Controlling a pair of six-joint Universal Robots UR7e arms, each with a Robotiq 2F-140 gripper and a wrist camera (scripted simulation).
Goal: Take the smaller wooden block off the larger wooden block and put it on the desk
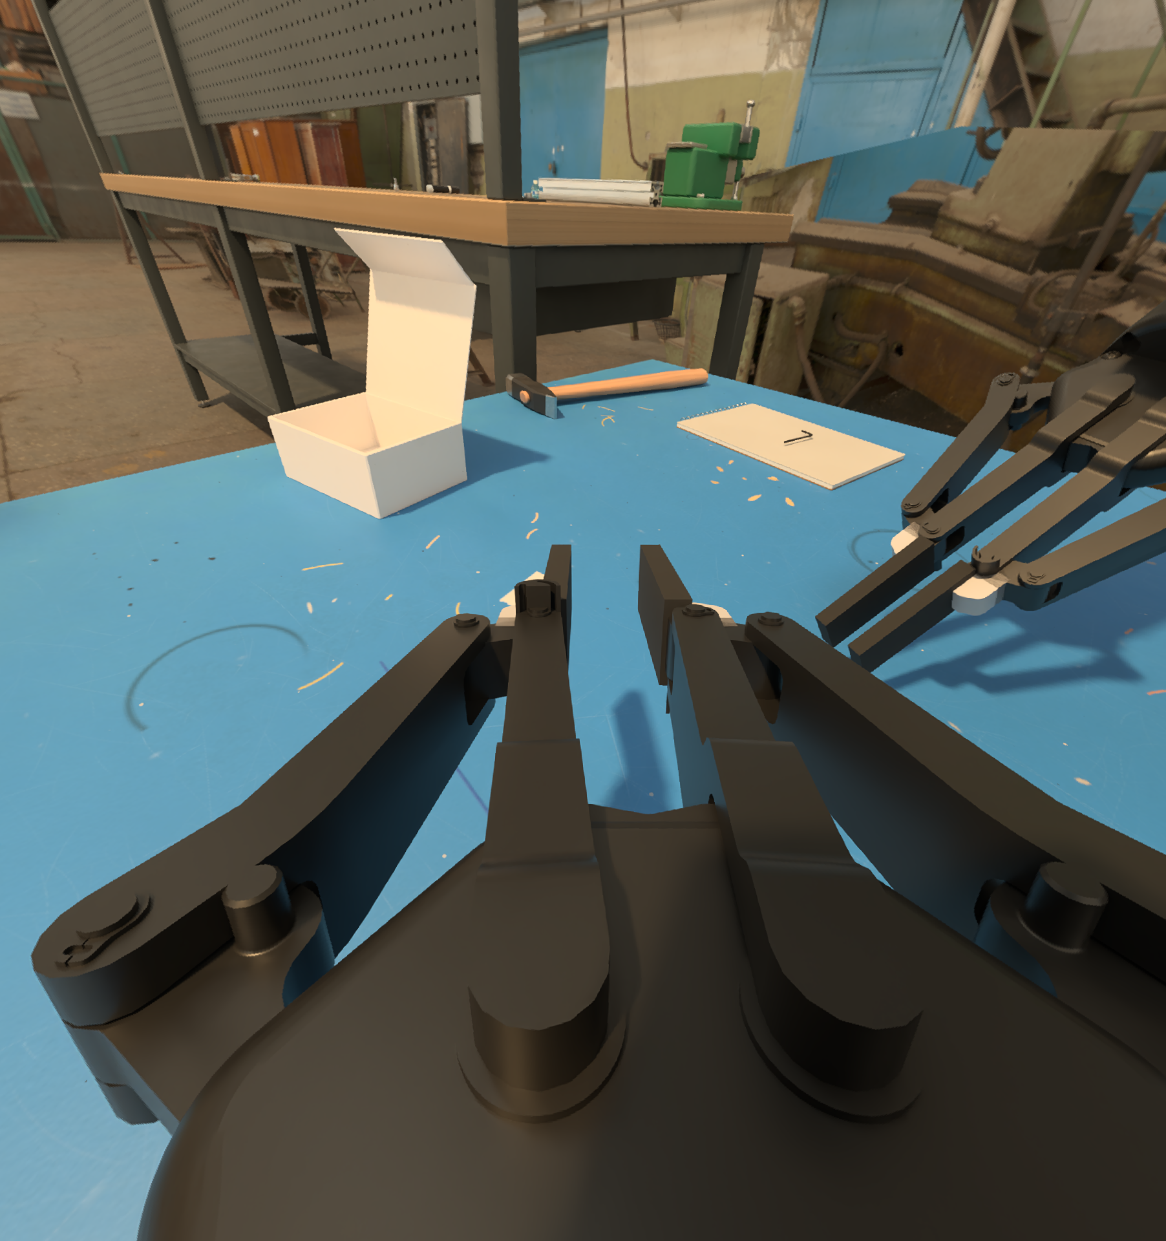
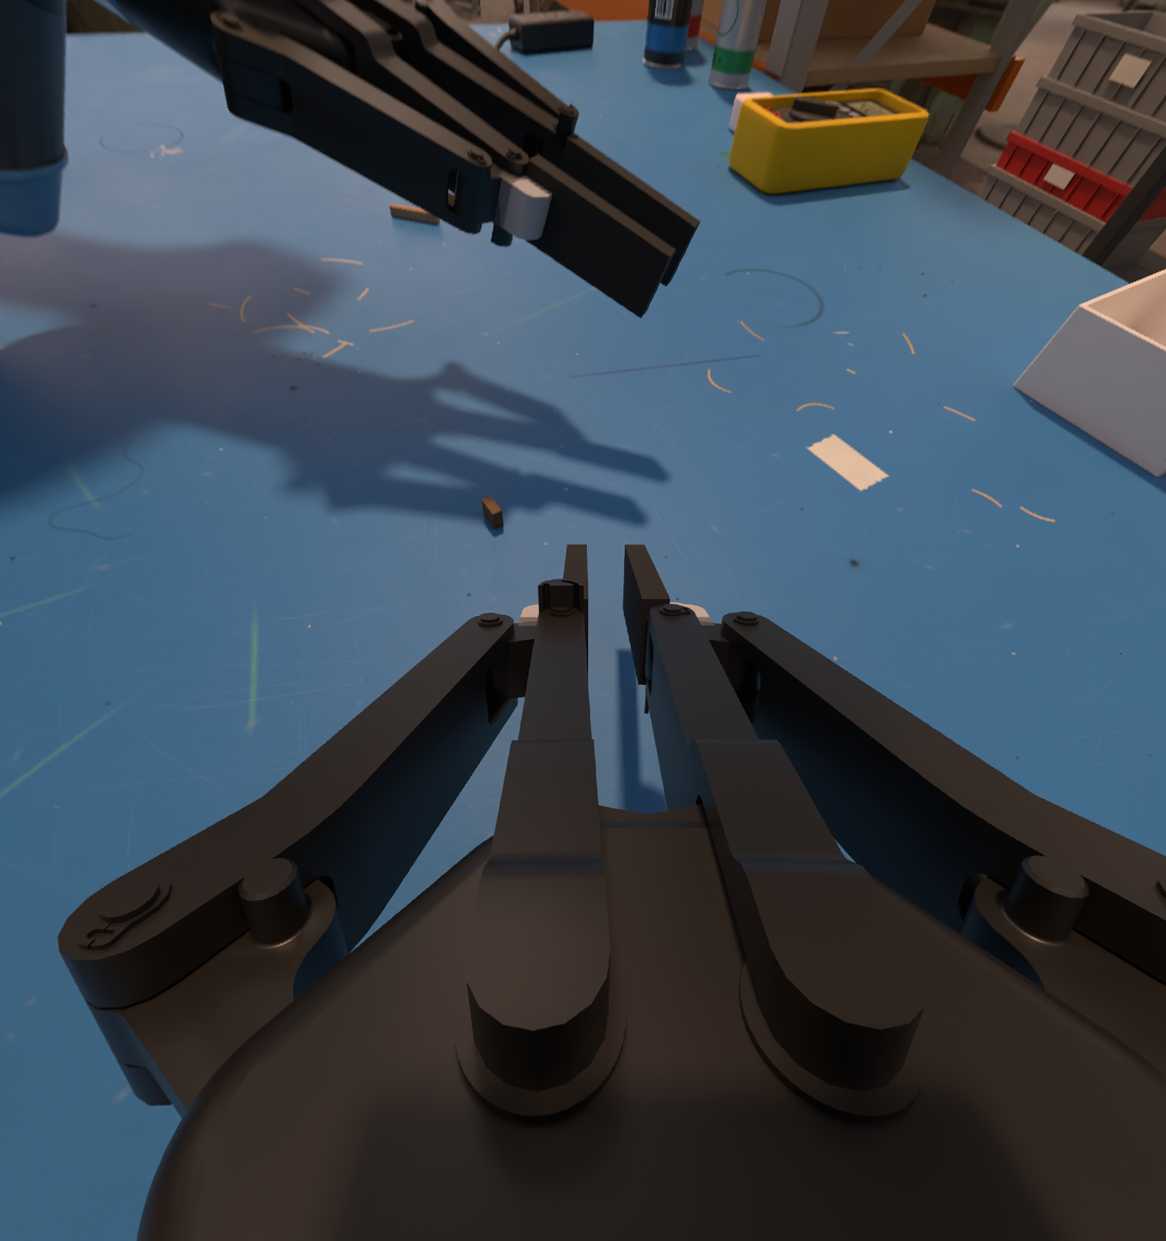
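No stack of wooden blocks shows in either view. A tiny brown wooden piece (image 2: 492,514) lies on the blue desk (image 2: 164,671) just ahead and left of my right gripper (image 2: 605,549). A thin tan wooden sliver (image 2: 411,213) lies farther off, partly hidden behind my left gripper (image 2: 667,275). My left gripper (image 1: 605,550) hovers over bare desk (image 1: 164,705), its jaws nearly together and empty. My right gripper, also seen in the left wrist view (image 1: 842,641), has its jaws nearly together and holds nothing.
An open white box (image 1: 372,456) (image 2: 1131,376) stands on the desk. A hammer (image 1: 607,388) and a notepad (image 1: 792,444) lie at one edge. A yellow bin (image 2: 829,138) and spray cans (image 2: 664,30) stand at another edge. A pale tape strip (image 2: 847,461) lies flat.
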